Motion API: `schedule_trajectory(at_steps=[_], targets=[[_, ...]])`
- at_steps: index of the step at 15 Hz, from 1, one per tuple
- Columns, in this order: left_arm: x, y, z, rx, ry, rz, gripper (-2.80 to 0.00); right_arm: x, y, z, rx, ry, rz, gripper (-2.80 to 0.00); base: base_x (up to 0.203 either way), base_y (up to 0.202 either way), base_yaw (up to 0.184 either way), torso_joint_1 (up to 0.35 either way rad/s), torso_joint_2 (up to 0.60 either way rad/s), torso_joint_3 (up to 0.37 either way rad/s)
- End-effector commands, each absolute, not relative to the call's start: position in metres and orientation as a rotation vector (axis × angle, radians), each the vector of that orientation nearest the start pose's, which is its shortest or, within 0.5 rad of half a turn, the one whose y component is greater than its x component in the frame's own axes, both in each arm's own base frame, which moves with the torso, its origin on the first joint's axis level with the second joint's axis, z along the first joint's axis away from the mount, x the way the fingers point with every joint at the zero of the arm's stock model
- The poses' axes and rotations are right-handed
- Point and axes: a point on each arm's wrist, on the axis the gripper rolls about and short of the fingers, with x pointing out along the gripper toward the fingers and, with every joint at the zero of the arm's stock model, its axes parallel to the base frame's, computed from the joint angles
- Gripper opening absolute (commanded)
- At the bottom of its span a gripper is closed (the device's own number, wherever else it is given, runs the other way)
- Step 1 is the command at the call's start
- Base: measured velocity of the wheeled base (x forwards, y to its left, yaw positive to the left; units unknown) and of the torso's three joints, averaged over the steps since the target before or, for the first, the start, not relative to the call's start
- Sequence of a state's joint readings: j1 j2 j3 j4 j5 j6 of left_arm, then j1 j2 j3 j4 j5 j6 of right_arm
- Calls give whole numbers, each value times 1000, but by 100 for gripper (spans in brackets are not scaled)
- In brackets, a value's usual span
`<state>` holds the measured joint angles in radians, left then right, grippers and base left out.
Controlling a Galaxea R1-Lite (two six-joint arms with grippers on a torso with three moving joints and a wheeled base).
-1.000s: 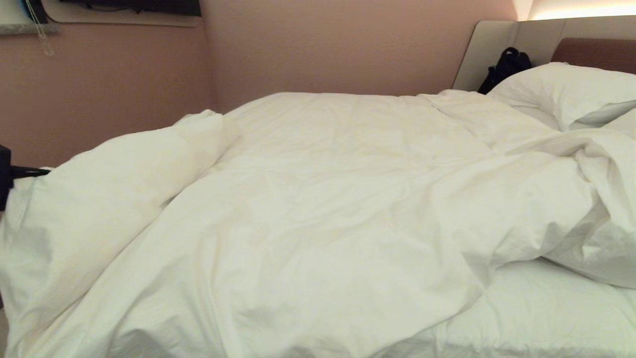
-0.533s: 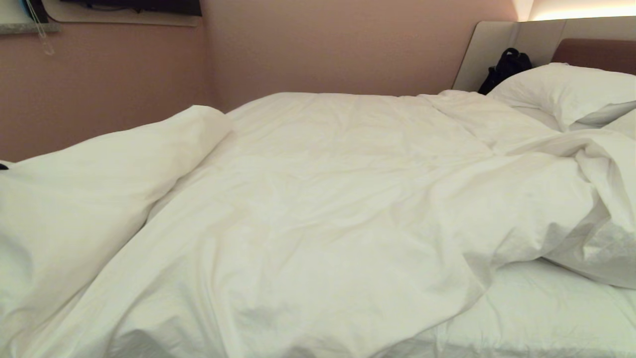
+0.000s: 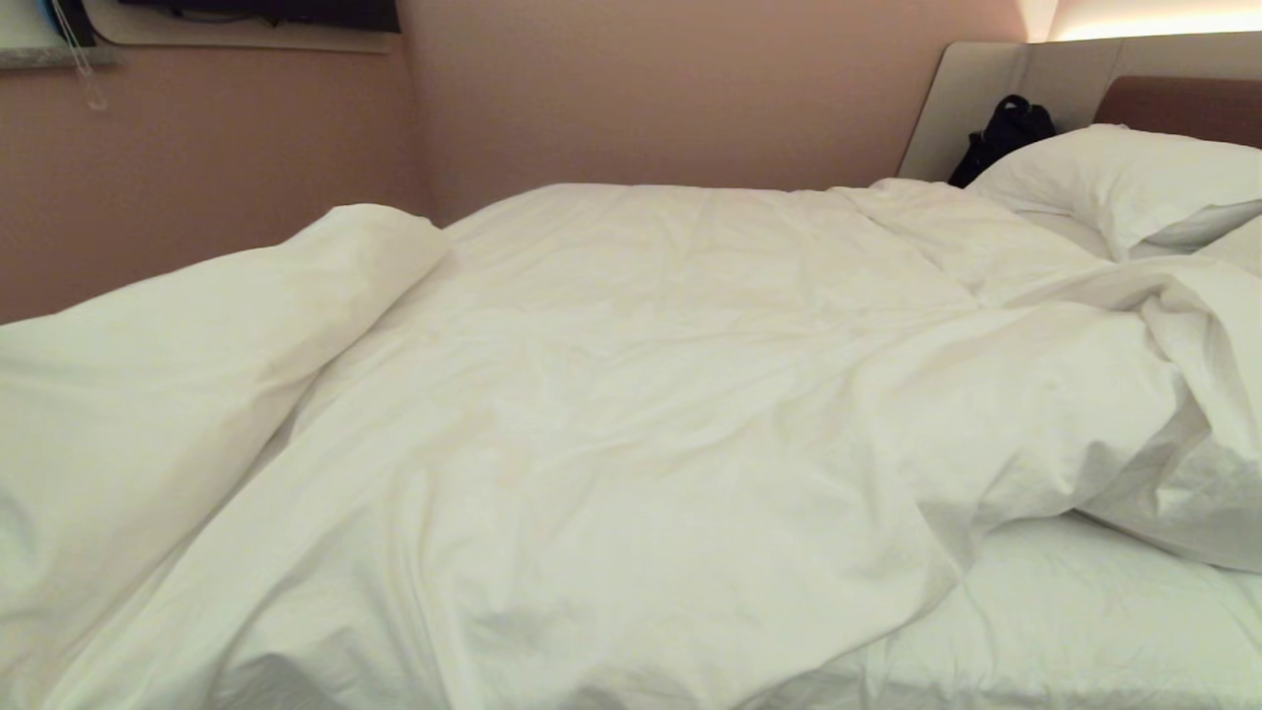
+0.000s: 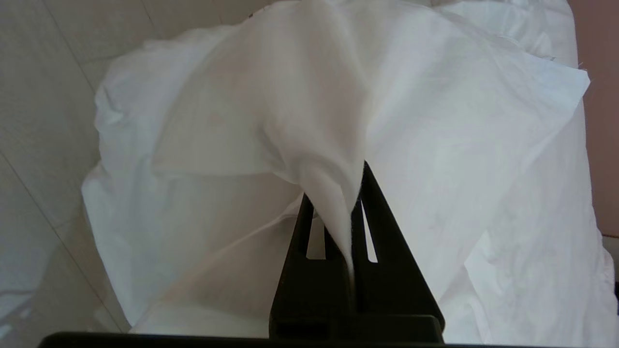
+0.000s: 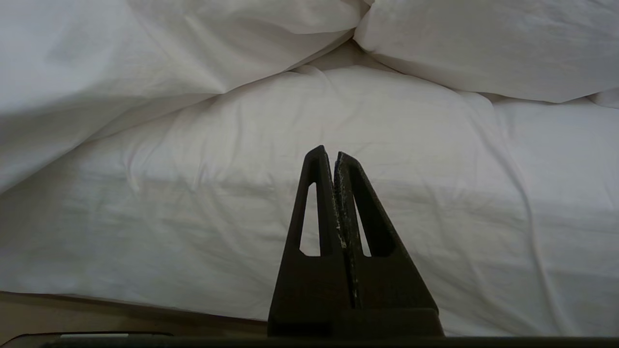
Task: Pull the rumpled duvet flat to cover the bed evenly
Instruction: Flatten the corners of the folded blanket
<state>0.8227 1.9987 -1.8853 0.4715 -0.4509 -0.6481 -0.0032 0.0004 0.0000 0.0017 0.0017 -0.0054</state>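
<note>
The duvet [image 3: 631, 414] lies rumpled across the bed [image 3: 1035, 631], its left edge lifted into a thick raised fold at the left of the head view, its right side bunched in a heap near the pillow [image 3: 1124, 177], with a strip of bare sheet [image 3: 1085, 621] showing at the near right. The left gripper [image 4: 346, 203] is clamped on a pinch of the duvet's fabric: the cloth funnels down into the narrow gap between its 2 black fingers [image 4: 382, 227], and from that pinch the duvet fans away from the gripper in a taut cone, hanging over pale floor tiles [image 4: 38, 121] on 1 side and a pinkish wall [image 4: 602, 145] on the other. This gripper itself is outside the head view. The right gripper [image 5: 333, 157] is pressed fully together on nothing, hovering just off the bed's near edge with the white bedding spread beyond its tips. A black bag [image 3: 1001, 133] rests against the headboard [image 3: 1183, 104] behind the pillow.
</note>
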Motion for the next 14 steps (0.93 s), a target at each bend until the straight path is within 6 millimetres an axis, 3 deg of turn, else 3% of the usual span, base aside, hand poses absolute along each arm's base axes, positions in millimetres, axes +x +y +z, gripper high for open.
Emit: schedule_trajectory(at_steps=[1,7,14], targets=[[256,293,275,-957,320,559,-280,-23,0,75,-6,2,0,-280,0,0,0,0,0,0],[236,315,271,-808,311,835,-280,-23,0,75,-6,2,-2,-280,0,0,0,0,0,0],[214,336,268,-720,299,1000,-280,-23,0,75,-6,2,-2,-280,0,0,0,0,0,0]])
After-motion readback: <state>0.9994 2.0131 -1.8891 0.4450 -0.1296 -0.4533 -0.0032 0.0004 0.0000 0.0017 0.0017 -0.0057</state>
